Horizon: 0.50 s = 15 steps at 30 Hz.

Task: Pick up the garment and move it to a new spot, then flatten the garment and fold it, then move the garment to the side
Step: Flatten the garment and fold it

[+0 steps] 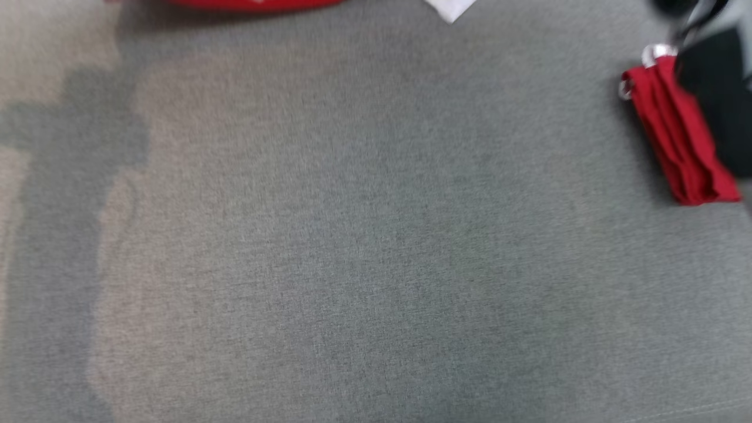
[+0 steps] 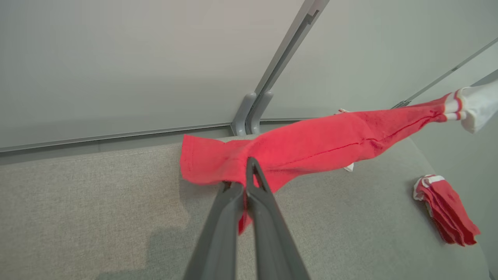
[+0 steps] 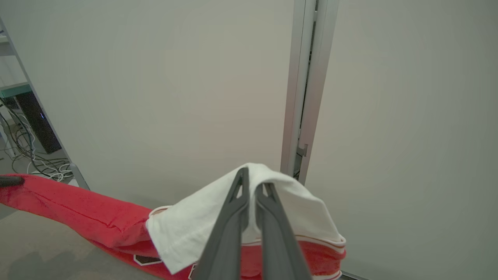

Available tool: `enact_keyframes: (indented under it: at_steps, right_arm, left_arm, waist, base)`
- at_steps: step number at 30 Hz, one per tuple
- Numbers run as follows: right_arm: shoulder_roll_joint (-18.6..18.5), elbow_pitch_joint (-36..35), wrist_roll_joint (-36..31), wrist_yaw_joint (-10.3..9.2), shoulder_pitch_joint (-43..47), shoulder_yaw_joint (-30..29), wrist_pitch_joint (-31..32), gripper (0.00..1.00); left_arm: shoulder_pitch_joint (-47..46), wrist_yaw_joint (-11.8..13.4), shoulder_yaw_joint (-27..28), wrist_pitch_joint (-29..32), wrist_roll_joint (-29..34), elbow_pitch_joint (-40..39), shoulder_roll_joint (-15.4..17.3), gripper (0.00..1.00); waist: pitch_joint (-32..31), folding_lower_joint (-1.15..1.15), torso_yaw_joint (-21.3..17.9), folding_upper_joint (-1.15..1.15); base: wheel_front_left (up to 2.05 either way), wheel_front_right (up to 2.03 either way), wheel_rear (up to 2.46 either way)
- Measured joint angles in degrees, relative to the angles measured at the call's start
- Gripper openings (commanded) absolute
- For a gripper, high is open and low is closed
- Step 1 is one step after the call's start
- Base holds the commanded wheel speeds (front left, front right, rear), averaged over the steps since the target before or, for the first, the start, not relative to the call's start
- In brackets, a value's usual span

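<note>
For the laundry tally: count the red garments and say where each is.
2. One red garment stretched between left gripper and right gripper; one folded garment on the grey surface, right side. More may lie out of frame.

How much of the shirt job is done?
Just the start. The shirt is picked up: the left gripper and right gripper are both shut on it, stretching it above the grey table. Still to do: lay it down flat, fold it, and move it aside. One folded red piece already lies at the side.
</note>
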Motion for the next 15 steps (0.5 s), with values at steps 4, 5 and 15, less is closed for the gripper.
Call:
enact_keyframes:
  at_steps: [4,5,15]
  right_arm:
    - [-4.61,-5.63,5.30,0.00,10.05,5.03,9.73,0.00]
    - [-5.69,-6.89,6.52,0.00,11.97,5.46,11.93,0.00]
    - [-16.74,-23.15,13.16,0.00,32.89,6.20,30.11,0.00]
  left_arm:
    - [8.22,0.00,-4.60,2.82,-1.54,-3.47,1.33,0.00]
    - [9.64,-0.01,-5.23,3.28,-1.96,-4.30,1.46,0.00]
    - [24.81,-0.01,-10.93,2.65,-4.24,-15.05,5.64,0.00]
  waist:
    - [-5.12,0.00,-0.14,0.00]
    - [-6.21,0.00,-0.13,0.00]
    - [-17.09,0.00,-0.05,0.00]
  base:
    - [0.00,0.00,0.00]
    - [0.00,0.00,0.00]
    - [0.00,0.00,0.00]
